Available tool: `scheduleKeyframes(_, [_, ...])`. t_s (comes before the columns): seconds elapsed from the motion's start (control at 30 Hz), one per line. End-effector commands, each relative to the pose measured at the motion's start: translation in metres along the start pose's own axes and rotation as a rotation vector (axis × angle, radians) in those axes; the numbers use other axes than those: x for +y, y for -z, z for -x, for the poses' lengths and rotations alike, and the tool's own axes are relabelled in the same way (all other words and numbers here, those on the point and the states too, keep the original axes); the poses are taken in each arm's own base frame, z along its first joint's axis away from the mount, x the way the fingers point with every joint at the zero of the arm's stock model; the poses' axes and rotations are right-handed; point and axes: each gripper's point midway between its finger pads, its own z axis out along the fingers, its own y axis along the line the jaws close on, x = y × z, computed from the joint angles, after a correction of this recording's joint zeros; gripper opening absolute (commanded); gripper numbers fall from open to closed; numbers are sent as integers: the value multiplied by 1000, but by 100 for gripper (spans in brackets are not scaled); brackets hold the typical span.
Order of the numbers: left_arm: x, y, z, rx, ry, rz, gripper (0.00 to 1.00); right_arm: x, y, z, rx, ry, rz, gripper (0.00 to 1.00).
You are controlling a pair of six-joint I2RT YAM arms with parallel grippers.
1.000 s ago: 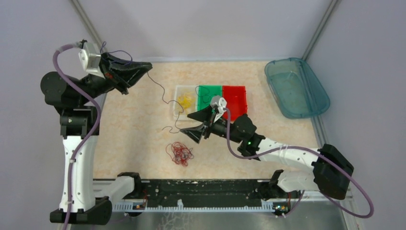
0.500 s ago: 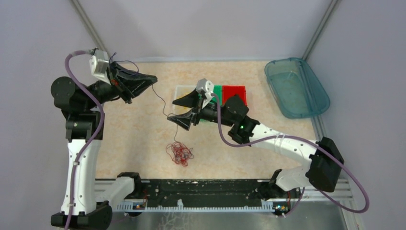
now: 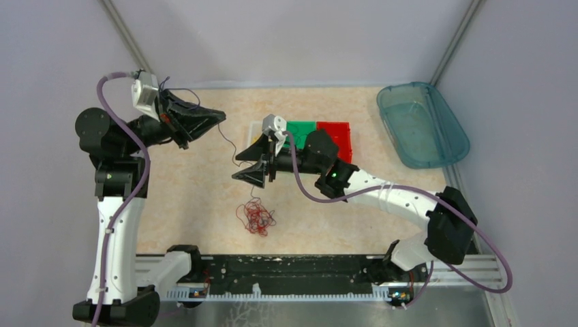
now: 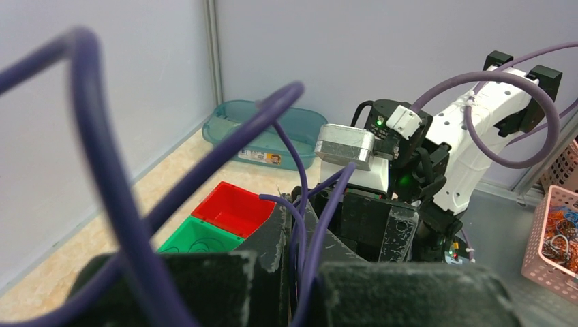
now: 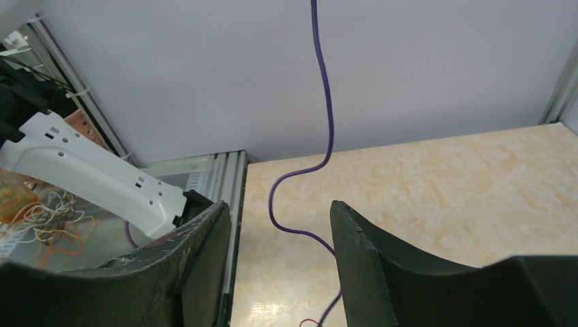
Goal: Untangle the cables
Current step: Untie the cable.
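A thin dark purple cable [image 3: 227,140] hangs from my left gripper [image 3: 219,116], which is raised at the far left and shut on it. The left wrist view shows the strands pinched between the closed jaws of the left gripper [image 4: 300,225]. The cable runs down to a red cable tangle [image 3: 255,218] lying on the table. My right gripper [image 3: 247,161] is open around the hanging strand at mid-height. In the right wrist view the purple cable [image 5: 322,102] drops between the fingers of the right gripper [image 5: 278,204] without touching them.
Green bin [image 3: 300,128] and red bin [image 3: 335,136] sit side by side mid-table; a clear bin [image 3: 253,128] beside them is mostly hidden by the right gripper. A teal tub [image 3: 422,122] stands far right. Thin dark wires lie in the green bin [image 4: 194,242].
The right gripper has swung left from over the bins to straddle the hanging purple cable, and its jaws have narrowed. The left gripper shifted slightly right, still holding the cable.
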Motion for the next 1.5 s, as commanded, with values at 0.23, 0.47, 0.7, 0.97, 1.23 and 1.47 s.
scheduleKeyframes(0.23, [-7, 2, -4, 5, 17, -16, 0, -2, -5, 46, -99, 56, 1, 5])
scheduleKeyframes(0.47, [14, 7, -45, 92, 37, 57, 35, -41, 21, 74, -187, 58, -193, 0])
scheduleKeyframes(0.7, [23, 19, -137, 419, 143, 23, 99, -91, 75, 118, -310, 102, -443, 0])
scheduleKeyframes(0.97, [33, 41, -177, 530, 26, 96, 99, -126, 123, 147, -374, 147, -606, 0])
scheduleKeyframes(1.23, [42, 55, -201, 600, 23, 168, 99, -159, 142, 143, -333, 113, -693, 0])
scheduleKeyframes(1.47, [44, 64, -213, 632, 66, 227, 99, -185, 145, 125, -270, 114, -748, 0])
